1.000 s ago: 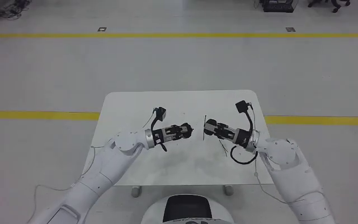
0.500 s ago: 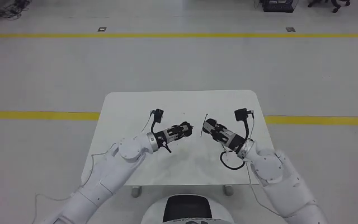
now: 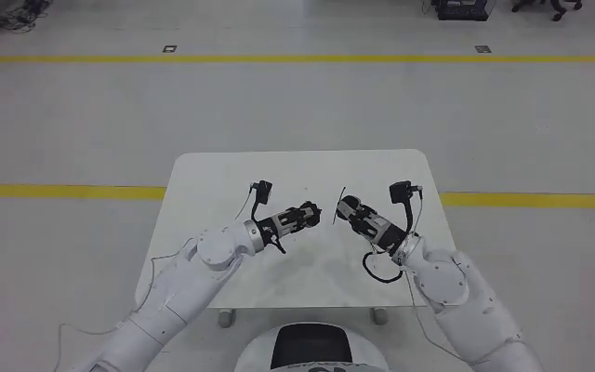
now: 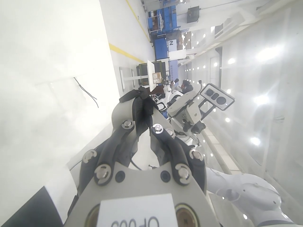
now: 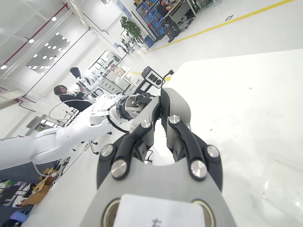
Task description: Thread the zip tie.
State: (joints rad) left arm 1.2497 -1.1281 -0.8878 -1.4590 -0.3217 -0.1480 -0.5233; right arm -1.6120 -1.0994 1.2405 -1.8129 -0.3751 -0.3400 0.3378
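1. Black and thin, the zip tie [image 3: 341, 196] sticks out of the tip of the right gripper [image 3: 340, 208]. One end points toward the far edge of the white table [image 3: 232, 177], over the table's middle.
2. That gripper's fingers [image 5: 163, 109] are pressed flat together, pinching the tie near its middle.
3. Facing it tip to tip, just beside it with a small gap between, is the left gripper [image 3: 314, 216]. In the top view the tie stands clear of this gripper.
4. The left fingers [image 4: 144, 109] are clamped on a short black tab [image 4: 126, 97]; I cannot tell whether that tab is part of the tie.
5. Both arms bend inward from the near side, forearms angled toward each other over the tabletop.
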